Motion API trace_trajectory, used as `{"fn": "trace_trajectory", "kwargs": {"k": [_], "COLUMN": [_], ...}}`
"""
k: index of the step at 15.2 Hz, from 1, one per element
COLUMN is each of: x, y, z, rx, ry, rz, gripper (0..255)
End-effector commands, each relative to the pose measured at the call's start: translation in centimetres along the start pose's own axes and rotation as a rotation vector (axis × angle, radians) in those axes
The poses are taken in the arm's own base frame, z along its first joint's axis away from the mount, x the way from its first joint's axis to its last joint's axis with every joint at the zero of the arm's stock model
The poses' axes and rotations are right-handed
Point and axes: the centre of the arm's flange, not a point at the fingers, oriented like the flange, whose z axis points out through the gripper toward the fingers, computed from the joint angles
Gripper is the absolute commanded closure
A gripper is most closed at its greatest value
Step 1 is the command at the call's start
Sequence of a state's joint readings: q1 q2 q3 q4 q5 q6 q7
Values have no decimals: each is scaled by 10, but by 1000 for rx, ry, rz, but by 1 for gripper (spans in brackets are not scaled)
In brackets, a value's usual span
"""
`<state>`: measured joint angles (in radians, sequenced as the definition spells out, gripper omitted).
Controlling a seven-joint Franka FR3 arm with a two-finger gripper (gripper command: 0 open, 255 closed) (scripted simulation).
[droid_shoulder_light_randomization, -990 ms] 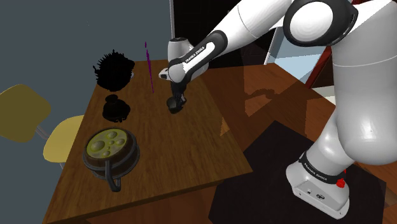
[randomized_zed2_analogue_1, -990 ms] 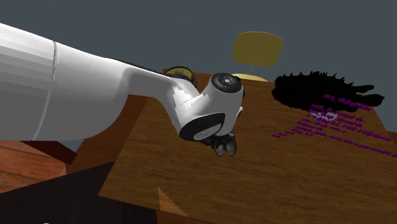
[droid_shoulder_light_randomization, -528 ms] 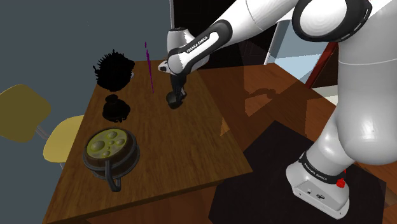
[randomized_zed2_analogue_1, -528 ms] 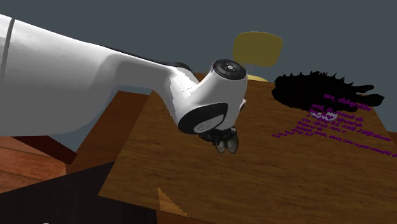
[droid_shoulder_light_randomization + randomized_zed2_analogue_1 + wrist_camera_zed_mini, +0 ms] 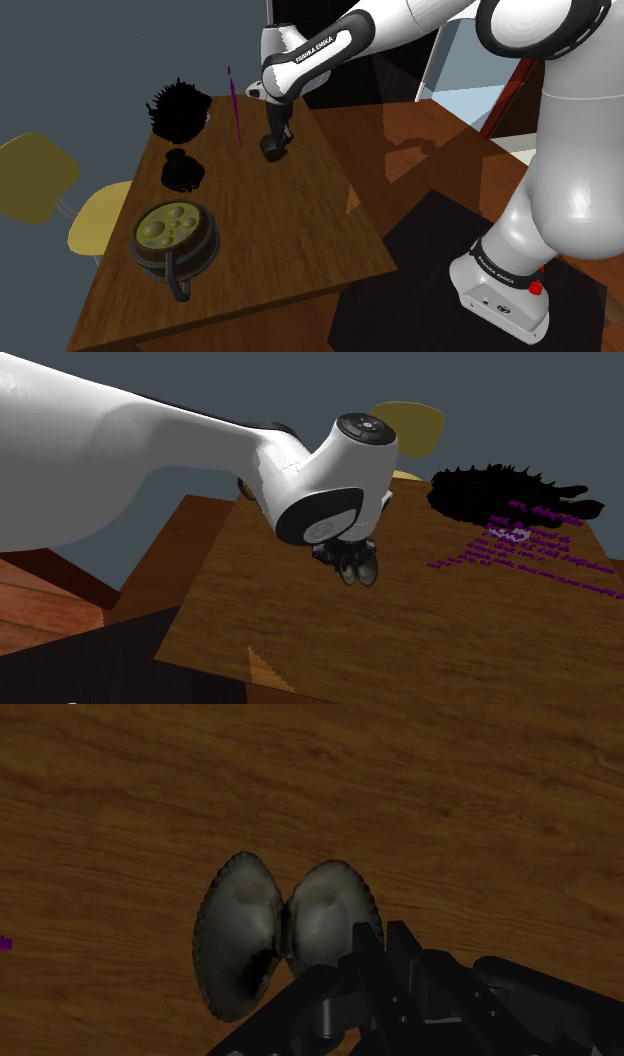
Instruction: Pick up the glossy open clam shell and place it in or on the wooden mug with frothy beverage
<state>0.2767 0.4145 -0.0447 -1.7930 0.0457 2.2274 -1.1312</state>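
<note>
Start at the shoulder view's left: a yellow chair stands off the table's far side. On the table next to it sits the mug, dark-bodied, wide-mouthed and upright, with a yellow-green frothy top facing up and its handle pointing toward the near edge.

Past the mug toward the far end lies a small black lump, and beyond that a spiky black shape; I cannot tell you what either one is. A thin purple line stands to their right.

Further right you reach the gripper, hanging fingers-down over the table's far end. It is clamped on the clam shell, and in the second exterior view the shell hangs under the hand, seemingly clear of the wood. In the wrist view the shell lies spread open with its two ribbed halves side by side across the hinge; the black fingers grip one half and the other stands free, so its long axis runs out sideways from the grip.

The relation your next move turns on is that the mug lies well apart from the hand, toward the shoulder view's lower left. The black lump sits close to that path, so I judge you should carry the shell high. You will probably want to line its spread up with the mug's mouth before you let go; a shell hanging off to one side could catch the rim and tip out.
</note>
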Motion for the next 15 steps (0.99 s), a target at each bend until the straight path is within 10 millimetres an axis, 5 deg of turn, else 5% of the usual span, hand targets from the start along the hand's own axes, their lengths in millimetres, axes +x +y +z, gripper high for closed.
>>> {"fn": "trace_trajectory", "kwargs": {"k": [1, 15], "x": [0, 2], "y": [0, 1], "z": [-10, -84], "rx": [0, 0], "ry": [0, 0], "rz": [0, 0], "gripper": [255, 255]}}
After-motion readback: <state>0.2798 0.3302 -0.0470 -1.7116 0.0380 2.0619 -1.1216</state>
